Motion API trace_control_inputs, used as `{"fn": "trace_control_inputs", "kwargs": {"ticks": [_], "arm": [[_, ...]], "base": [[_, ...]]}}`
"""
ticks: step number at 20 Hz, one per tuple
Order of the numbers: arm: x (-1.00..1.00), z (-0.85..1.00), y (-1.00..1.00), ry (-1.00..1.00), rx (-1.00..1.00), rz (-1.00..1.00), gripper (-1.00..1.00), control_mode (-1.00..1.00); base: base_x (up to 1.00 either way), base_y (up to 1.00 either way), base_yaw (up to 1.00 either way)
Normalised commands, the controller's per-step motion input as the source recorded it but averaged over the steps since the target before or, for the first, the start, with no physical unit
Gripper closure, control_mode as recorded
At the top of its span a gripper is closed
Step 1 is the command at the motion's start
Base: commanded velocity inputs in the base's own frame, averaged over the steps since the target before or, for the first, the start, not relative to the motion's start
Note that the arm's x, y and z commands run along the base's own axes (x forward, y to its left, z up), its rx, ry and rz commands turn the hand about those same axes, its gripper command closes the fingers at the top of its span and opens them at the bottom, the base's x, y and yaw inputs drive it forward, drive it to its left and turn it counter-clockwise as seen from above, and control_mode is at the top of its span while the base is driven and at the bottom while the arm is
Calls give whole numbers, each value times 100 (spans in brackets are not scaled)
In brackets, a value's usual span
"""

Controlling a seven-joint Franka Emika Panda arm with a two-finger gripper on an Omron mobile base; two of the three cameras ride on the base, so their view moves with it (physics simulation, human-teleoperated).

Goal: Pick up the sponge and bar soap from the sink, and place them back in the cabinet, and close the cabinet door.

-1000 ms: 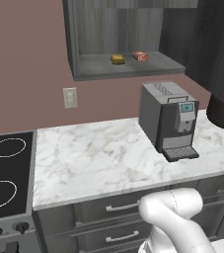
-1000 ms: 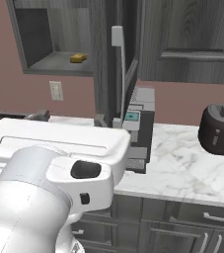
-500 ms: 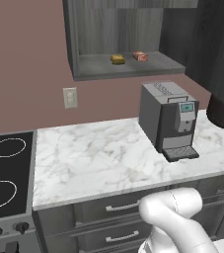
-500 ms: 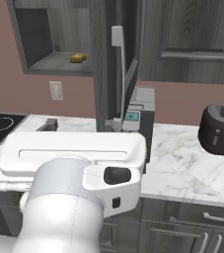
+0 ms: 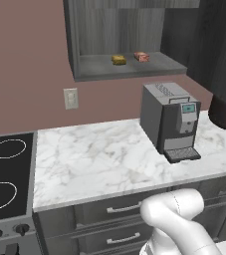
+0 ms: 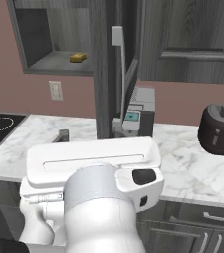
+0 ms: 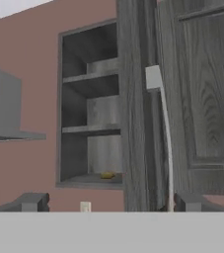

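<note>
The cabinet (image 5: 84, 40) stands open. On its bottom shelf lie the mustard-yellow sponge (image 5: 118, 60) and, just to its right, the pinkish-brown bar soap (image 5: 141, 56). The cabinet door (image 6: 103, 74) is swung out, edge-on in the right base view, with its silver bar handle (image 6: 121, 74) facing right. In the hand view my gripper (image 7: 111, 205) is open with nothing in it. It looks up at the cabinet (image 7: 91, 113), the sponge (image 7: 107, 175) and the door (image 7: 135, 108) with its handle (image 7: 167, 138). There the door edge hides the soap. The sink is out of view.
A grey coffee machine (image 5: 170, 119) stands on the marble counter (image 5: 94, 159) below the cabinet. A dark toaster (image 6: 221, 129) sits to the right, a stovetop (image 5: 5, 174) to the left. Closed wall cabinets (image 6: 187, 39) hang right of the door. Drawers (image 5: 114, 211) run under the counter.
My arm's big white link has swung to the right in the right base view. The sponge, soap and door have not moved.
</note>
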Motion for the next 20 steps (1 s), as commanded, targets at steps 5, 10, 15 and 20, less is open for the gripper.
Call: {"fn": "trace_control_inputs", "kwargs": {"ticks": [5,10,15,20], "arm": [[20,0,-18,0,0,10,-100,-100],[26,-2,-14,0,0,9,-100,-100],[29,-6,-13,0,0,9,-100,-100],[31,-6,-15,0,0,9,-100,-100]], "base": [[0,0,0],[0,0,0],[0,0,0],[0,0,0]]}}
